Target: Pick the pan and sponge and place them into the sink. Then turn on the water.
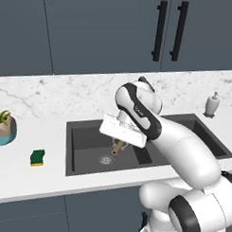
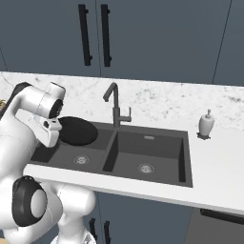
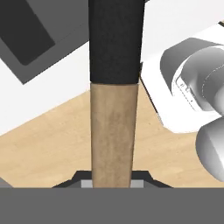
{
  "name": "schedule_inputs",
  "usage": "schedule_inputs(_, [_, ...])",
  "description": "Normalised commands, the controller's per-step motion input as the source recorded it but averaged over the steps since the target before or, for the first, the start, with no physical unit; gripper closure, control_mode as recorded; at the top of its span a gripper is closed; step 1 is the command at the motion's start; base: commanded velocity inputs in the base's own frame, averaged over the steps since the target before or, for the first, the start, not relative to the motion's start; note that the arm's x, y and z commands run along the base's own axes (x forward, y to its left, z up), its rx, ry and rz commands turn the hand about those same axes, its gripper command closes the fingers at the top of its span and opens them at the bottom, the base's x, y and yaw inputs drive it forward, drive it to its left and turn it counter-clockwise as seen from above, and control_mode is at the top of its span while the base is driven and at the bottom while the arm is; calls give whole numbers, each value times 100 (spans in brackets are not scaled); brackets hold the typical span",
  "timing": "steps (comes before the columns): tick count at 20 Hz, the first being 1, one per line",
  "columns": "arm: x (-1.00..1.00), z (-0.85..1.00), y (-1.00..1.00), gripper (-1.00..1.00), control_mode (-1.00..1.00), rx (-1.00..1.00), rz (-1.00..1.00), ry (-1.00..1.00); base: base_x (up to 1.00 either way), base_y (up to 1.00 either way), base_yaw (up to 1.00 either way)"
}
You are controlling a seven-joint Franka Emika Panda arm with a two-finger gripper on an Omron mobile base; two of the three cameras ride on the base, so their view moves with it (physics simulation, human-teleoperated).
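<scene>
You have the two-finger gripper (image 1: 120, 142) over the left basin of the dark grey rectangular double-basin sink (image 1: 83, 157), and its jaws are pinched on the short light-brown wooden handle of the round black frying pan (image 2: 76, 130). In your hand view that handle (image 3: 112, 135) runs straight up from between the fingertips into the black pan body. From the right base view, the pan hangs tilted over the left basin, just beside the white wrist. The small rectangular green sponge with its yellow bottom layer (image 1: 38, 157) lies on the white counter (image 1: 26, 176) left of the sink, near the teal plant pot (image 1: 3, 130). The dark grey gooseneck faucet (image 2: 115, 106) stands behind the basin divider.
</scene>
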Motion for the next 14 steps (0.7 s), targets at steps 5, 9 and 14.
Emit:
schedule_inputs(5, [43, -24, 43, 100, -100, -18, -4, 8, 0, 0, 0])
schedule_inputs(9, [34, -42, 0, 100, -100, -17, 0, 3, 0, 0, 0])
schedule_inputs(14, [23, -38, -4, 100, -100, -12, 0, -3, 0, 0, 0])
